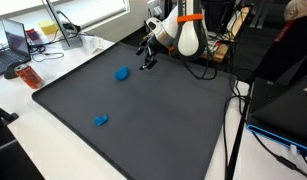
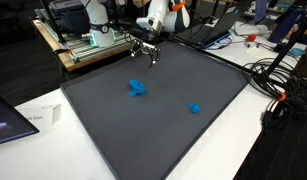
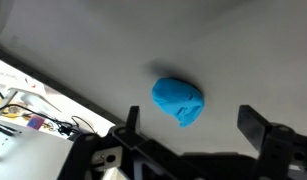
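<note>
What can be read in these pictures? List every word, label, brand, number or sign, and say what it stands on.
Almost no text can be read in any view.
On the laptop screen: windows show, too small to read.
On the red packet: any print is blurred.
On the white card: faint print ending in "ck Seals".
On the blue lump and the dark mat: no markings.

so the mat (image 1: 183, 120) covers most of the desk (image 1: 23, 100), with a laptop (image 1: 17, 40) off it in the upper left of the frame. The fingers (image 1: 146, 62) hang over the mat's far edge, upper middle. The nearer lump (image 1: 122, 73) lies on the mat just lower left of them, and the second lump (image 1: 101, 120) sits further down-left, well apart. In the wrist view the nearer lump (image 3: 178, 102) is mid-frame, between the fingers (image 3: 255, 125) and slightly above them.
</note>
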`<state>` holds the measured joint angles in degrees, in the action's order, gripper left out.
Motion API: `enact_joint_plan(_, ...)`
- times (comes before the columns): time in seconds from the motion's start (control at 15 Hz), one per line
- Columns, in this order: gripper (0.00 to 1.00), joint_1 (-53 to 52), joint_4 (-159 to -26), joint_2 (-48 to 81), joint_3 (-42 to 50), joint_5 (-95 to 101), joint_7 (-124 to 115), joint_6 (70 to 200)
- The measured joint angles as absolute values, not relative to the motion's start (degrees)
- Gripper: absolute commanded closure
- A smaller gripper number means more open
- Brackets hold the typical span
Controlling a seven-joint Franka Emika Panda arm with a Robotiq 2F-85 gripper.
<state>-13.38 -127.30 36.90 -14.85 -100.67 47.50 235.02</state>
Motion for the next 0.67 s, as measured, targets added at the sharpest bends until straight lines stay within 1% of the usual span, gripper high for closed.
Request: enact_joint_plan(0.67, 0.00, -13.4, -146.6, 23.6, -10.1, -78.3, 37.6, 221.6)
